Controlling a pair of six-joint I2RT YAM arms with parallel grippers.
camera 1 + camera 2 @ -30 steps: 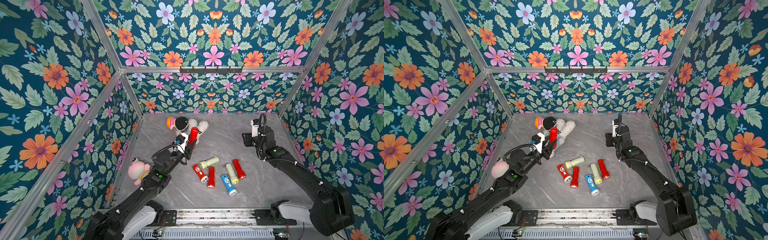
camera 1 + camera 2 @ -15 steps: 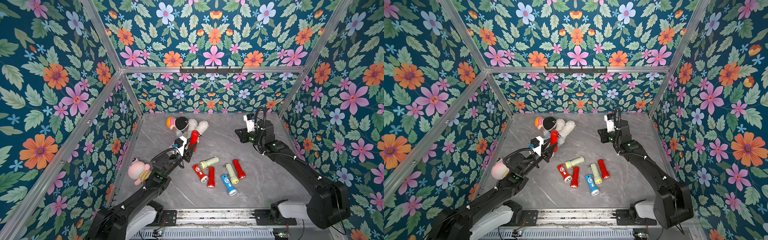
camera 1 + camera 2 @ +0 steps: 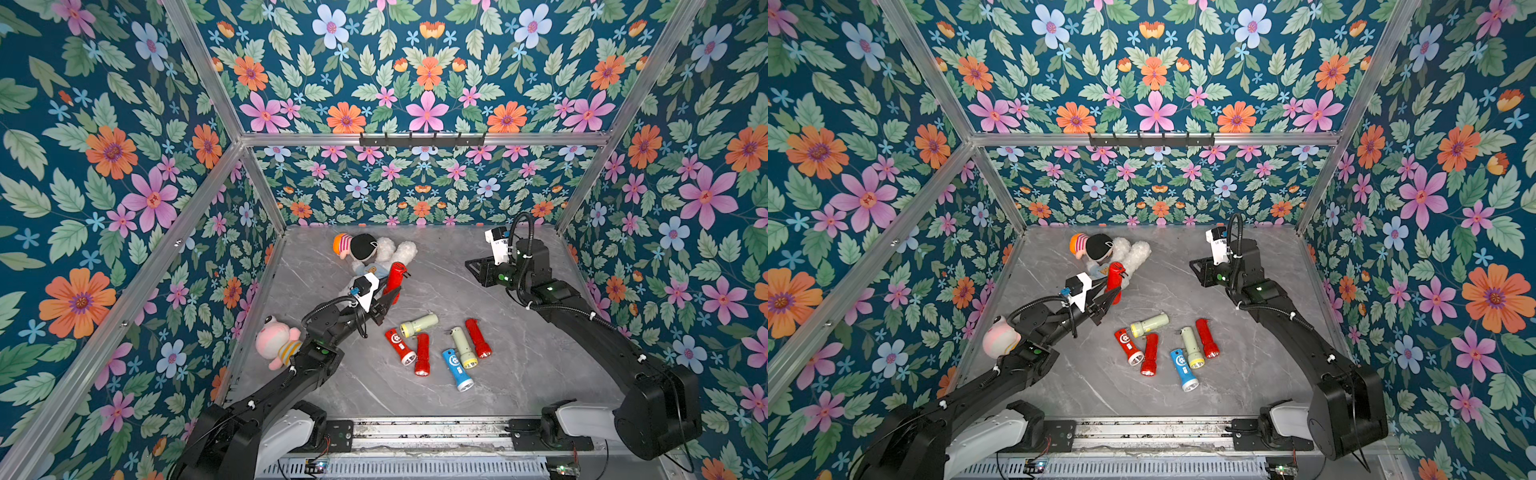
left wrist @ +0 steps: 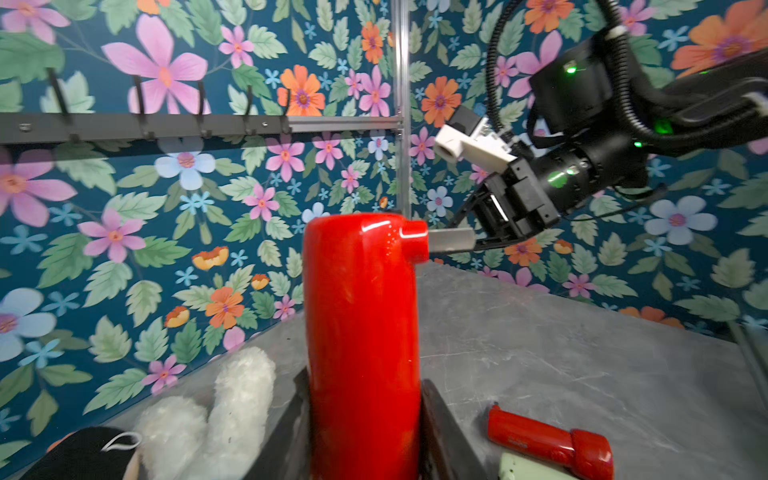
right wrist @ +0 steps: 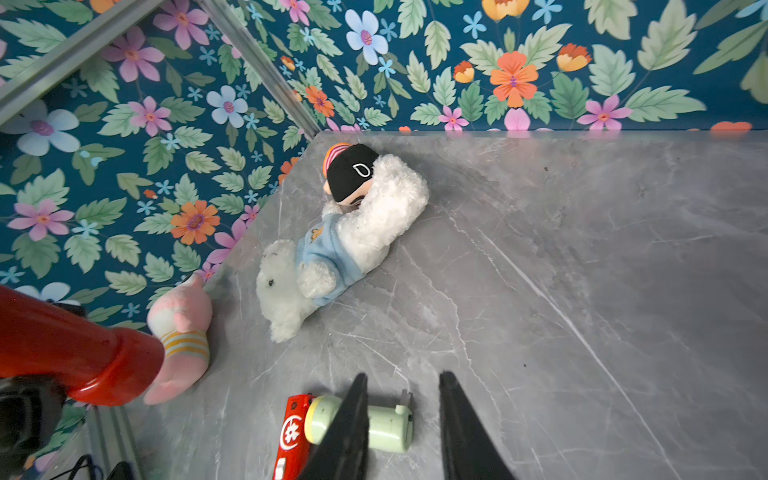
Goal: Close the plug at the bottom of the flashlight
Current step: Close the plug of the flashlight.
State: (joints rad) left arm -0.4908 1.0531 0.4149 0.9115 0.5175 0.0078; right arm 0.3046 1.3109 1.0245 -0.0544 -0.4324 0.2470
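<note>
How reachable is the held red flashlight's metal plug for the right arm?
Probably yes: the left gripper holds the red plastic flashlight, grey metal plug jutting toward the right gripper, whose jaws stand open; only bare tabletop lies between.

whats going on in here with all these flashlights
The left gripper is clamped on a red flashlight, its bottom end pointing away from the gripper. The plug there sticks out sideways, not yet folded shut. The right gripper hangs apart from it, jaws open and empty. Six other flashlights and some plush toys lie on the table.
</note>
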